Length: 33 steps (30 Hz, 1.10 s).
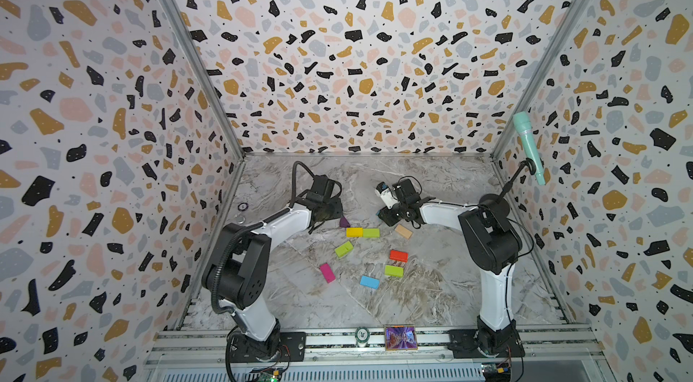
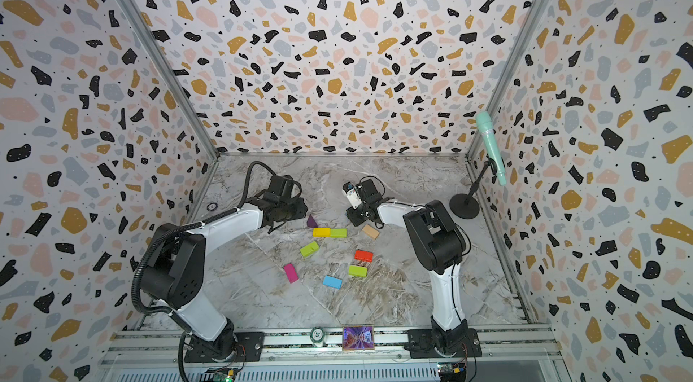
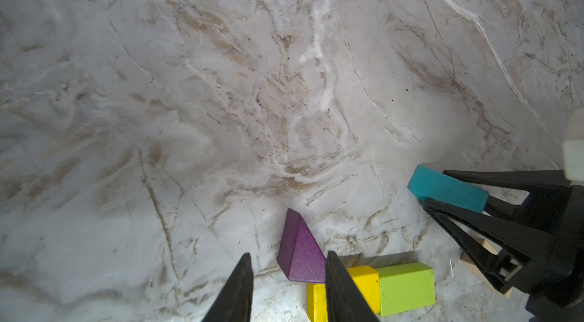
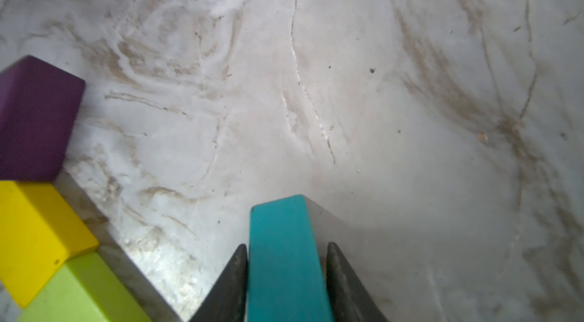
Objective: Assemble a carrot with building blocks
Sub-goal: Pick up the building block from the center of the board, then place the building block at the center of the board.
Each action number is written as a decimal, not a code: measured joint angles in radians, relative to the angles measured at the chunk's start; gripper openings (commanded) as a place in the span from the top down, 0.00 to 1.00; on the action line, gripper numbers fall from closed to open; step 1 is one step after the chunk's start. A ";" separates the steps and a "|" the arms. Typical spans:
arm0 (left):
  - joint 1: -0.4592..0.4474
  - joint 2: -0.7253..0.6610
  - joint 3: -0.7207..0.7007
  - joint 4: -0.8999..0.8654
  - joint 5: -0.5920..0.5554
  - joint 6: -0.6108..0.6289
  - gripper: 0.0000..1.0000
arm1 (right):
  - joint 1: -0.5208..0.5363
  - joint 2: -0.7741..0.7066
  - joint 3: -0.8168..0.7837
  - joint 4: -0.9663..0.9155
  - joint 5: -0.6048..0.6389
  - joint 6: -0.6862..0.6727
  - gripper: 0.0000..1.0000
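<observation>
Your carrot (image 1: pixel 362 232) is so far one row on the marble table (image 1: pixel 431 286): a yellow brick (image 1: pixel 354 232) and a lime green brick (image 1: pixel 371 233) lying end to end and touching, in the middle of the table between the two arms. The purple wedge (image 1: pixel 344 222) lies flat against the yellow brick's far corner. Your right gripper (image 4: pixel 286 245) has the teal brick (image 4: pixel 284 260) pinched between its two fingers, one pressed flat on each side, low over the table and apart from the row; you cannot tell whether the brick rests on the surface. Your left gripper (image 3: pixel 289 254) stands partly open just over the purple wedge, one finger clear of it, the other crossing in front of its edge and the yellow brick, with nothing clamped. A tan brick (image 1: pixel 403 231) sits just beside the right gripper. Nearer the arm bases, loose and apart, lie a second lime green brick (image 1: pixel 344 249), a red brick (image 1: pixel 398 255) close to a third lime green brick (image 1: pixel 393 270), a blue brick (image 1: pixel 369 282) and a magenta brick (image 1: pixel 327 272).
</observation>
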 measured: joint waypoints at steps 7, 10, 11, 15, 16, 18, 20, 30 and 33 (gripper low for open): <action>0.000 0.000 0.000 0.000 0.000 0.000 0.61 | -0.038 0.000 0.001 0.005 -0.120 0.008 0.82; 0.000 0.000 0.000 0.000 0.001 0.000 0.61 | -0.074 0.000 0.001 0.004 -0.241 0.029 0.82; 0.000 0.000 0.000 0.000 0.001 0.000 0.61 | -0.089 0.000 0.001 0.004 -0.290 0.038 0.82; 0.000 0.000 0.000 0.000 0.001 0.000 0.61 | -0.142 0.001 0.001 -0.002 -0.476 0.082 0.82; 0.000 0.000 0.000 0.001 0.001 0.000 0.61 | -0.156 0.003 0.001 -0.002 -0.520 0.096 0.82; 0.000 0.000 0.000 0.001 0.001 0.000 0.61 | -0.178 0.015 0.001 0.000 -0.600 0.120 0.82; 0.000 0.000 0.000 0.001 0.001 0.000 0.61 | -0.192 0.044 0.005 -0.001 -0.680 0.146 0.82; 0.000 0.000 0.000 0.002 0.001 0.000 0.61 | -0.198 0.188 0.084 -0.047 -0.860 0.207 0.64; 0.000 0.000 0.000 0.002 0.001 0.000 0.61 | -0.198 0.215 0.129 -0.074 -0.874 0.211 0.48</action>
